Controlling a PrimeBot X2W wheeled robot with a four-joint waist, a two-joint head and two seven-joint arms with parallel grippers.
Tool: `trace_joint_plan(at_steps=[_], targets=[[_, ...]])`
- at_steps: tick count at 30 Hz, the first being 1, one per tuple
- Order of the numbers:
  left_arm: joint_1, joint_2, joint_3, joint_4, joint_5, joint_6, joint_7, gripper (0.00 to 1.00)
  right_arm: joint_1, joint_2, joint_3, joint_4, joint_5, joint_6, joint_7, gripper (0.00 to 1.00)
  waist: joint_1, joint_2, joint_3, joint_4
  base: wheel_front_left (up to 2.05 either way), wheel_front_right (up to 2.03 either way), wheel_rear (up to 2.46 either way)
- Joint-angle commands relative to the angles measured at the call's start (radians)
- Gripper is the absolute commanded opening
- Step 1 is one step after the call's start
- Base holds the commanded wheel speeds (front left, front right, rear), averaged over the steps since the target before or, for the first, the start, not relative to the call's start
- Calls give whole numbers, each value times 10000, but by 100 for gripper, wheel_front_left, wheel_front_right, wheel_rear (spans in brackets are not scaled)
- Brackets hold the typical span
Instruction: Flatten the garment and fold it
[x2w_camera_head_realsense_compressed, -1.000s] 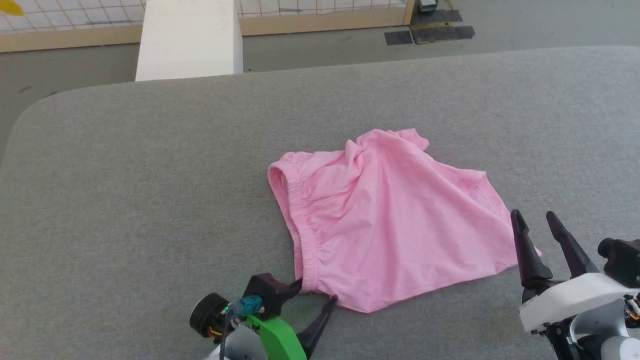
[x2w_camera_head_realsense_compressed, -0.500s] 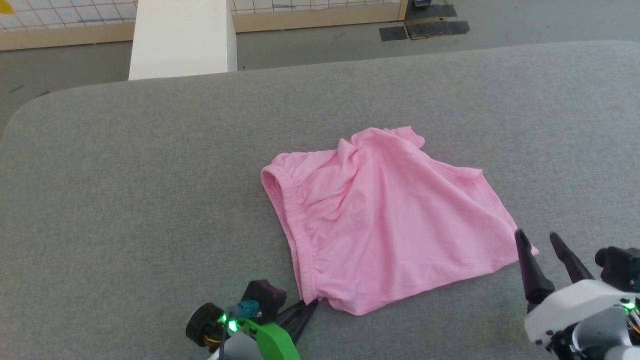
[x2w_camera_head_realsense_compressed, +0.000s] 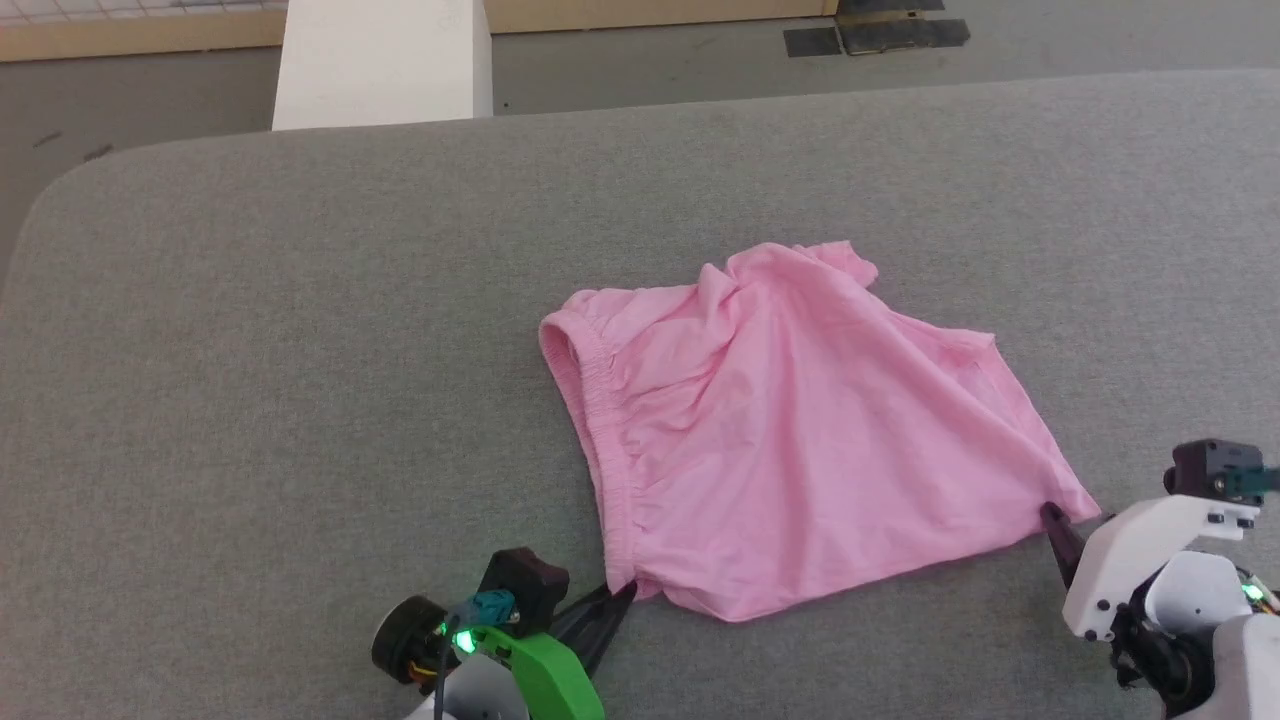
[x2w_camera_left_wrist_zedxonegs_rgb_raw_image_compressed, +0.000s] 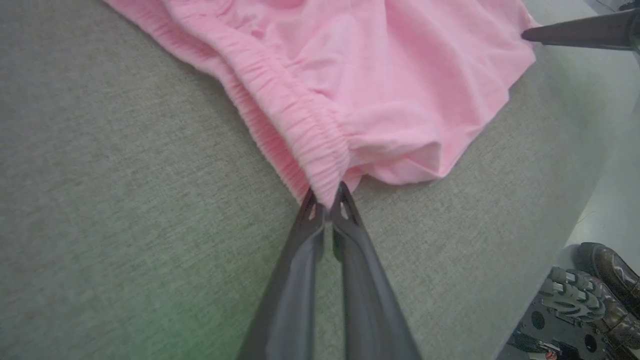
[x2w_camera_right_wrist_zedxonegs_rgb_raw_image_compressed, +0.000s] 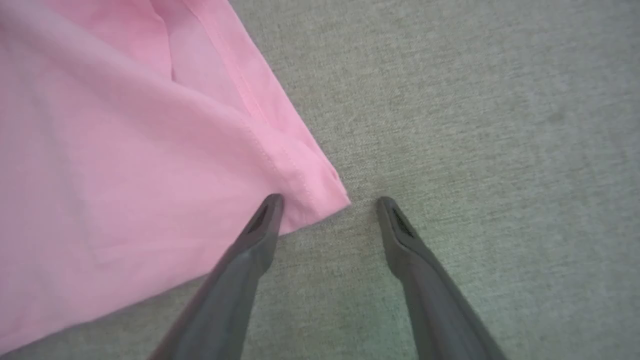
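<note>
From above, its own white wrist (x2w_camera_head_realsense_compressed: 1130, 560) hides most of the right gripper (x2w_camera_right_wrist_zedxonegs_rgb_raw_image_compressed: 327, 204), fingers apart astride a hem corner of the pink shorts (x2w_camera_head_realsense_compressed: 790, 430); the left gripper (x2w_camera_left_wrist_zedxonegs_rgb_raw_image_compressed: 326, 200) is clamped on the waistband end.

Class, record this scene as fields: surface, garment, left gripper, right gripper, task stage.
surface: grey table
garment: pink shorts, rumpled, lying on the table
Left gripper: jaws shut on the near end of the waistband
Right gripper: jaws open, either side of a hem corner
task stage: not yet flattened or folded

Bare table (x2w_camera_head_realsense_compressed: 250, 350) around garment (x2w_camera_head_realsense_compressed: 790, 430), white block (x2w_camera_head_realsense_compressed: 380, 60) beyond
</note>
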Motion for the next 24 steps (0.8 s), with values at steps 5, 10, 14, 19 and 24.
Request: trace_joint_plan(at_steps=[5,10,14,19,24], targets=[[-276,-23,-33,44,-57,-22,-96,0,-249,29,167,128,-347,-13,1152,33,0,0,165,167,0,0,0],[-300,-52,-40,126,-98,-19,-232,0,-169,29,347,-216,-295,-13,1475,0,0,0,89,161,0,0,0],[-275,-78,82,-151,-289,-27,-422,0,98,29,360,-1019,164,-13,1417,0,0,0,-115,164,0,0,0],[-500,99,472,-1475,-866,-137,-454,0,490,25,389,-3003,852,-13,1887,0,0,0,-332,185,0,0,0],[-1268,618,1000,-3112,-1725,-264,207,0,197,-551,631,-5062,1002,-13,2772,0,0,0,-306,112,0,0,0]])
